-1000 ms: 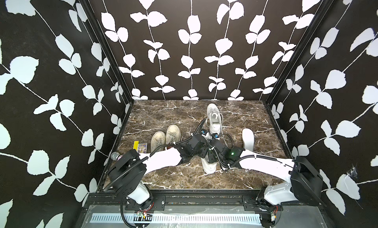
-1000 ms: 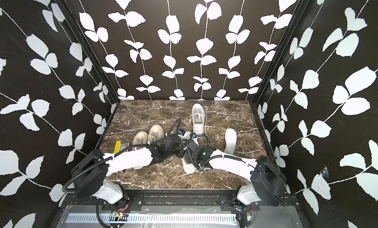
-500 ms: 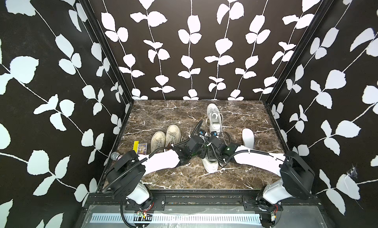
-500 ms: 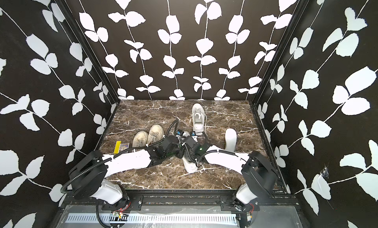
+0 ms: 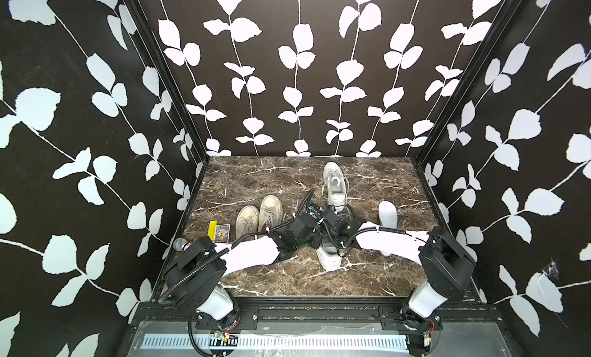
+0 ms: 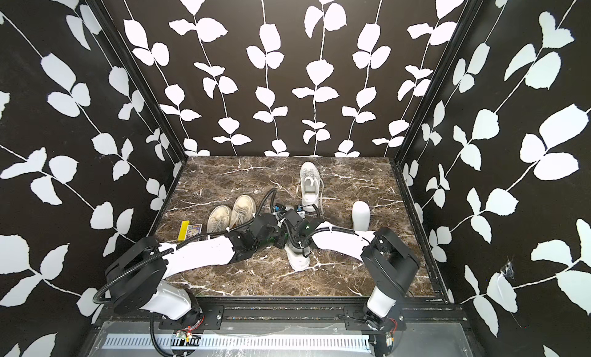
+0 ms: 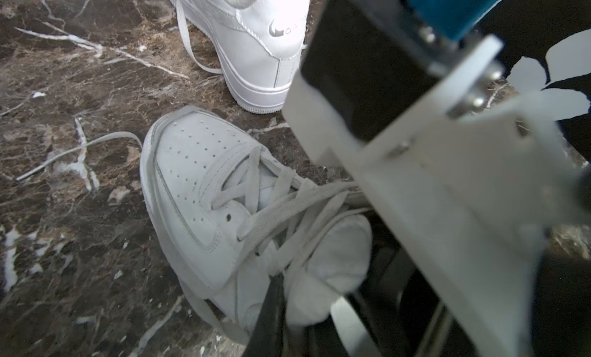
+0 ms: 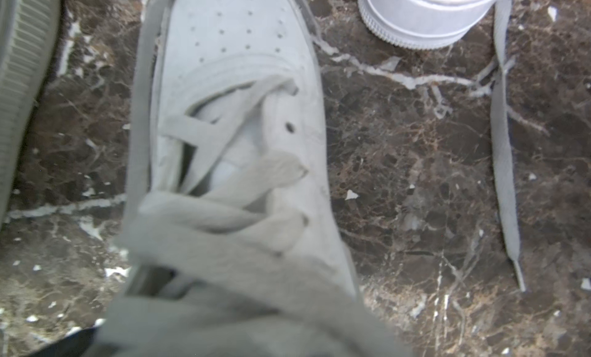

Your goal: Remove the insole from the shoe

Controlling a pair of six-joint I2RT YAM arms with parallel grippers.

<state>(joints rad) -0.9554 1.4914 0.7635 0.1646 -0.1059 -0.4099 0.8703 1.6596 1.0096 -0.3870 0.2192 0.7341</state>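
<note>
Though both top views half-hide the shoe (image 5: 328,263), laces (image 7: 300,200) show (wrist views).

Cramped at the centre, roomier back toward the arm bases.

The left gripper (image 7: 307,307) and right gripper (image 5: 329,243) sit almost wrist to wrist over the near white shoe (image 5: 330,262), so each arm blocks the other's inward side. Just ahead of both, the second white shoe (image 5: 334,183) and a loose lace (image 8: 503,147) lie in the way. Outward of the left gripper a beige pair (image 5: 259,211) stands close. Outward of the right gripper there is a strip of bare marble, then a lone insole (image 5: 387,213). Behind both, the marble table (image 5: 287,278) lies bare.
</note>
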